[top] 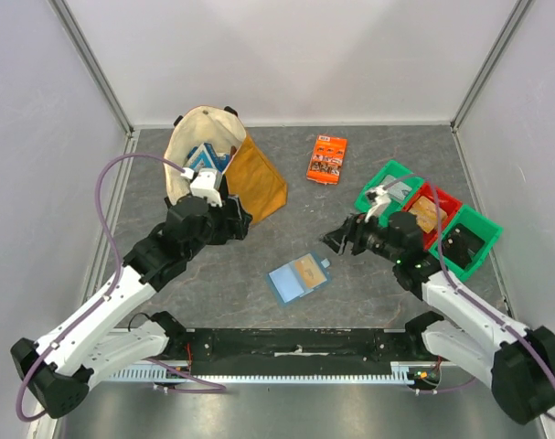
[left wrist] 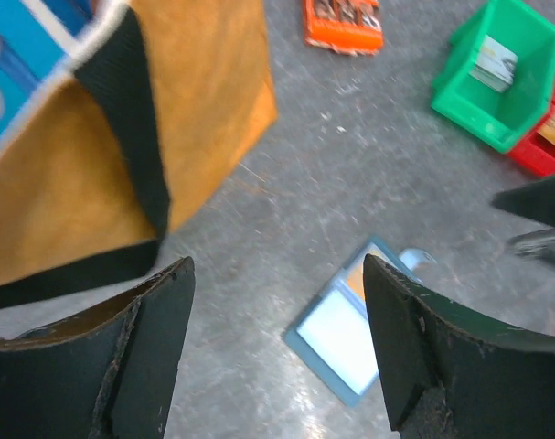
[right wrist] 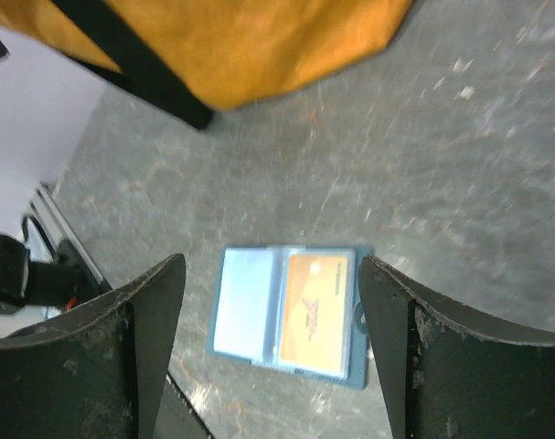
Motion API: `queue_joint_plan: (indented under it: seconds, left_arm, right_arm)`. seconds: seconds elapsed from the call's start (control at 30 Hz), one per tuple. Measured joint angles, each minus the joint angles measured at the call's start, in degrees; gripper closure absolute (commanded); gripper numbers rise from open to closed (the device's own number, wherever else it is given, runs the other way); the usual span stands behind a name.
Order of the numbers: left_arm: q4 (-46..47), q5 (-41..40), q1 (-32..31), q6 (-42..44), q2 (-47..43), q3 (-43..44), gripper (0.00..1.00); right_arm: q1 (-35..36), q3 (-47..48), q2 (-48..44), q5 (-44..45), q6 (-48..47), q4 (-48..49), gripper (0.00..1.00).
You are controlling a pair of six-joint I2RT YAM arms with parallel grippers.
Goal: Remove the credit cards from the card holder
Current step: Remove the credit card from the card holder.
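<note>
Top view, holder: flat light-blue bifold card holder (top: 291,282) lies open on the grey table (top: 368,302), between the arms, touched by neither.
Top view, card: thin tan-orange card (top: 307,270) sits in the tab-side pocket; no dark card visible.
Top view, writing: orange printed packet (top: 327,158), print too small to read.
Left wrist, tool: left gripper (left wrist: 277,274) fingers apart, empty.
Left wrist, handling: holder likely light, floppy and prone to sliding; pin the bare flap.
Right wrist, tool: right gripper (right wrist: 272,270) spread wide, empty, above the holder.
Right wrist, grasp: card probably stiff and slick; pinch its exposed edge.
Right wrist, writing: card print blurred.
</note>
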Motion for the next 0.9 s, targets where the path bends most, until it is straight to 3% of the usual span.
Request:
queue_joint_plan:
  seconds: [0.13,0.27,0.37,0.5,0.63,0.9]
  left_arm:
    - [0.1,2.9,-3.5,-5.9,2.9,-0.8,0.21]
    - [0.7,2.0,-12.5,-11.2,7.8,-2.9,0.24]
    - [0.8,0.7,-18.2,-14.4,12.0,-4.1,0.34]
    - [1.4,-0.8,-21.8,-17.4,16.0,-5.1,0.47]
    - [3.5,-2.0,-23.9,-19.3,19.7,-5.9,0.53]
    - [5.6,-2.6,-25.1,-21.8,29.8,-6.0,0.53]
  right_arm:
    - [10.6,2.5,5.0,8.5,-1.3,-6.6,0.24]
    - [20.9,6.8,10.9,17.1,-2.0,-13.1,0.30]
    - [25.0,9.7,15.1,22.4,-2.3,-16.3,0.35]
    - [26.8,12.1,19.8,27.6,-2.4,-19.1,0.38]
    - [27.1,12.3,22.4,31.0,-2.5,-21.2,0.40]
    - [27.1,12.3,24.6,33.2,-2.6,-22.8,0.41]
